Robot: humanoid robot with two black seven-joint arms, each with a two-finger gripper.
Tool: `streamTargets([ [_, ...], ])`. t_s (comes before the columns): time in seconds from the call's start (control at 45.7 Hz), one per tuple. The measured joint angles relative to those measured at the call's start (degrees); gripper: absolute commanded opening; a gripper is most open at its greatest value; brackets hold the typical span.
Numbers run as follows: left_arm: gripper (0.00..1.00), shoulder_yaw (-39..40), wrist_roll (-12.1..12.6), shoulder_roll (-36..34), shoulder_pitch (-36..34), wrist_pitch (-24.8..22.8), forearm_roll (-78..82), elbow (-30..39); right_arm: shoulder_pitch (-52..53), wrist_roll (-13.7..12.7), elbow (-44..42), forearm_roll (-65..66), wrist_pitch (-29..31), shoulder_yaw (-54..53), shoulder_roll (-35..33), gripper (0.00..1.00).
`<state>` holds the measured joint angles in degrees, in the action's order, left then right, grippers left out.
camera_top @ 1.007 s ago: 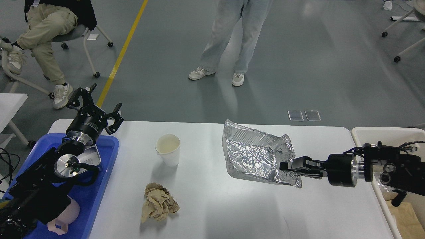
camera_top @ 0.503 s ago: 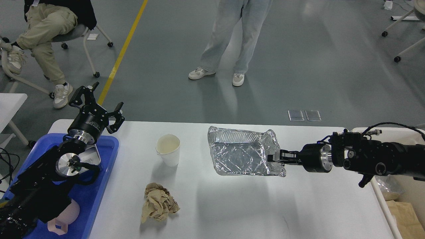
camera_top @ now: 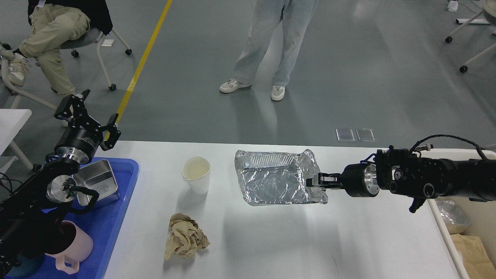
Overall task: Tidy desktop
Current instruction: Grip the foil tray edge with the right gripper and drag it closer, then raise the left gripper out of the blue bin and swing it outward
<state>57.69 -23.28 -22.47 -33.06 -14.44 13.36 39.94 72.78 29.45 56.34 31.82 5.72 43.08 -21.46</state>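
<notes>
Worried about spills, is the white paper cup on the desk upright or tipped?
Upright: the white paper cup stands on its base on the desktop, its open rim facing up.

A crumpled silver foil tray is gripped at its right rim by the right gripper and held over the white rectangular desktop. A white paper cup and a crumpled brown paper ball are seen to its left. The left gripper is raised with fingers spread above a blue plastic tray in which a steel box and a pink mug are kept.
</notes>
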Motion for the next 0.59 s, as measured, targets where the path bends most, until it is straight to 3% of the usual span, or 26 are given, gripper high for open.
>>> streamTargets([
  [0.131, 0.96, -0.47, -0.72, 0.60, 0.10, 0.94, 0.27, 2.27, 0.00, 0.00, 0.23, 0.00, 0.00, 0.04, -0.05, 0.00],
  [0.263, 0.96, -5.26, 3.47, -0.39, -0.14, 3.40, 0.41, 6.06, 0.00, 0.00, 0.26, 0.00, 0.00, 0.04, -0.02, 0.00],
  [0.372, 0.94, -12.79, 6.04, -6.63, -0.43, 7.38, 1.27, 13.32, 0.00, 0.00, 0.26, 0.00, 0.00, 0.05, -0.20, 0.00],
  [0.591, 0.94, -31.72, 6.60, -23.33, -6.72, 17.17, 10.00, 31.53, -0.25, 0.07, 0.18, 0.00, 0.00, 0.14, -0.43, 0.00],
])
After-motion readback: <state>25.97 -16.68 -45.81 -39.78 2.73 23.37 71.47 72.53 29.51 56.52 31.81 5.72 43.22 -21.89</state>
